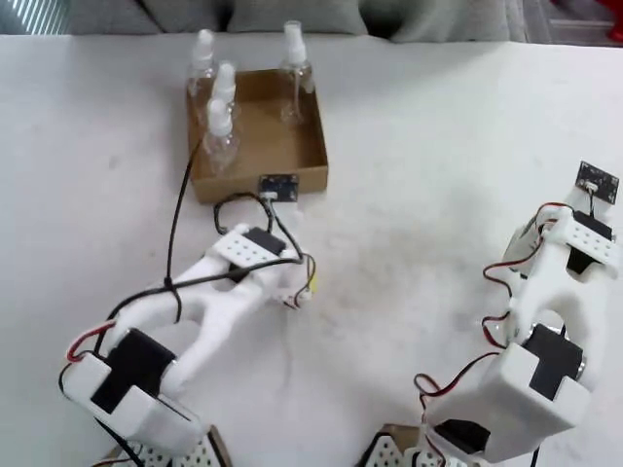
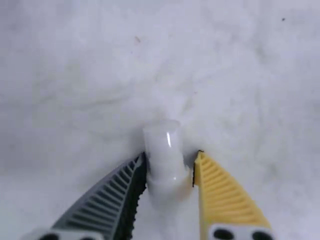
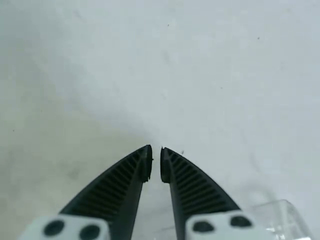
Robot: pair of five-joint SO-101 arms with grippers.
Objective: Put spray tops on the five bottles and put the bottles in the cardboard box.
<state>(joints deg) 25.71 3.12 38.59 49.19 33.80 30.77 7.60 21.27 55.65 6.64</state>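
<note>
The cardboard box [image 1: 292, 180] sits at the far middle of the table. Several clear bottles with white spray tops stand in it: some along its left side [image 1: 220, 136] and one at its far right corner [image 1: 295, 73]. My left gripper [image 2: 170, 161] is down at the table just in front of the box. Its grey and yellow fingers are shut on a white spray top [image 2: 164, 145]. In the high view, that gripper's yellow finger [image 1: 311, 282] shows beside the left arm [image 1: 243, 255]. My right gripper [image 3: 156, 162] hangs over bare table, shut and holding nothing.
The right arm [image 1: 569, 243] is folded at the table's right side. A clear plastic piece [image 3: 280, 215] lies at the edge of the right wrist view. Loose cables [image 1: 180, 204] run from the left arm past the box's near left corner. Cushions line the far edge.
</note>
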